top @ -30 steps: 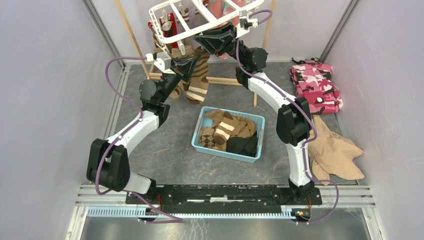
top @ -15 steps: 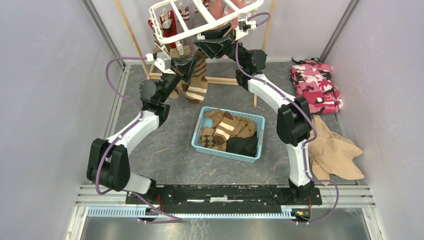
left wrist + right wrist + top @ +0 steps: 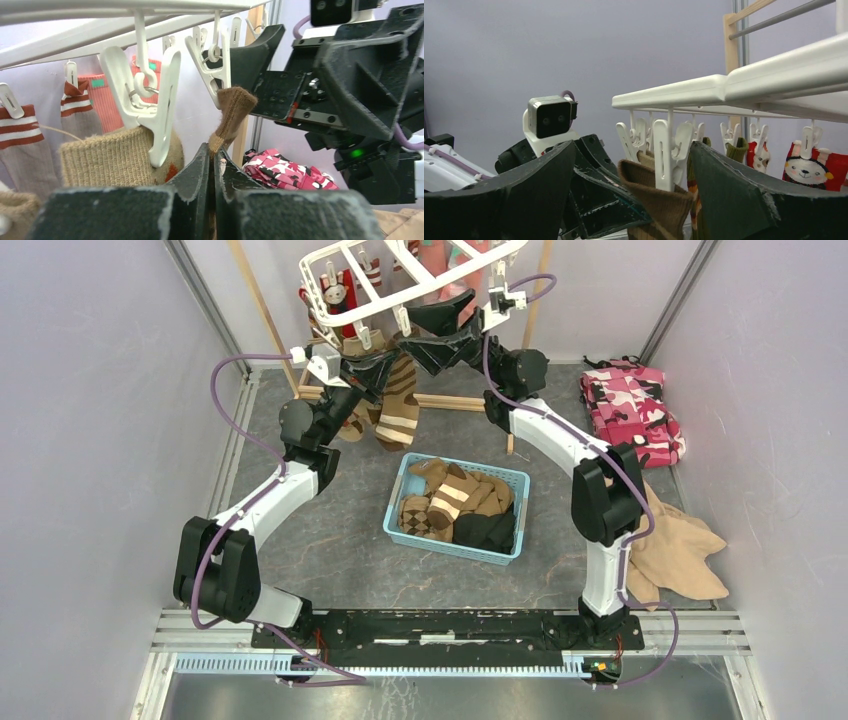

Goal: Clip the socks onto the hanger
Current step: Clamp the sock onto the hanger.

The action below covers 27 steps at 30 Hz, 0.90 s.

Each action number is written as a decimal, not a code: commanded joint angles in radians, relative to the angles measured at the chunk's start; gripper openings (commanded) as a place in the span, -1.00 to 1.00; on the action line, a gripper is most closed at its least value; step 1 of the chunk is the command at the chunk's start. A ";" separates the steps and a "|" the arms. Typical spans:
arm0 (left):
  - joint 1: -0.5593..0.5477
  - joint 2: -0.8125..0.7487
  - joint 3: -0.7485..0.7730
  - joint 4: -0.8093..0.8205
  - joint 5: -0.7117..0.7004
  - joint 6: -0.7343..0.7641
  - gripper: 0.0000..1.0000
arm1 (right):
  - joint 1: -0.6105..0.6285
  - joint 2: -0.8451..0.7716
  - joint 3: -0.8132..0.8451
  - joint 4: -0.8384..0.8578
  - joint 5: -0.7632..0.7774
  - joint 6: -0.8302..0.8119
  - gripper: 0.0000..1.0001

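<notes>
Both grippers work beneath the hanger (image 3: 684, 90), the white bar across the upper right of the right wrist view. The left gripper's (image 3: 214, 150) jaws pinch the brown sock (image 3: 232, 107) just below a clip (image 3: 216, 75). The right gripper's (image 3: 633, 147) jaws stand spread around it. The left should release only once the clip visibly bites the cuff.

Left gripper (image 3: 214, 151) pinched closed, right gripper (image 3: 633, 150) spread wide.
</notes>
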 commanded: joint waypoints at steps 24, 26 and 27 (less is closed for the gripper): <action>0.005 -0.417 -0.221 -0.269 -0.013 -0.085 0.74 | -0.054 -0.525 -0.630 -0.215 -0.005 -0.402 0.93; 0.005 -0.490 -0.255 -0.337 0.004 -0.093 0.89 | -0.055 -0.586 -0.682 -0.306 0.030 -0.491 0.96; 0.005 -0.527 -0.277 -0.364 0.009 -0.104 0.97 | -0.055 -0.618 -0.707 -0.341 0.048 -0.529 0.96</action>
